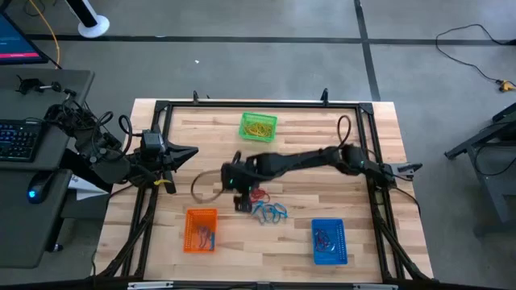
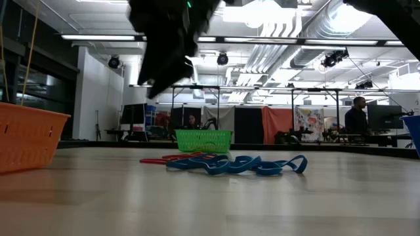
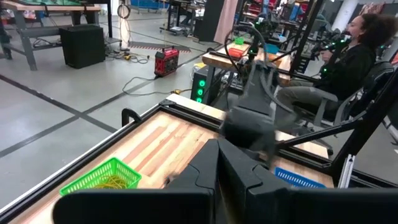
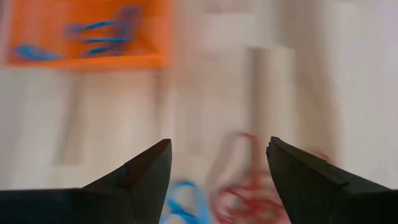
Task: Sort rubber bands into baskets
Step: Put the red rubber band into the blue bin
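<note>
Red rubber bands (image 1: 258,194) and blue rubber bands (image 1: 270,212) lie in a small pile at the table's middle; the low view shows the blue ones (image 2: 236,164) and the red ones (image 2: 177,157) flat on the wood. My right gripper (image 1: 240,200) is open and hangs above the table just left of the pile; in its wrist view (image 4: 217,180) the red bands (image 4: 245,186) show between and beyond its fingers. The green basket (image 1: 259,126) holds yellow bands. The orange basket (image 1: 201,229) and the blue basket (image 1: 328,240) hold bands. My left gripper (image 1: 192,151) waits shut at the table's left.
A dark cable loop (image 1: 205,187) hangs above the table left of my right gripper. A black frame (image 1: 266,105) runs around the table. A person (image 3: 354,56) sits beyond the table's far side. Bare wood lies between the baskets.
</note>
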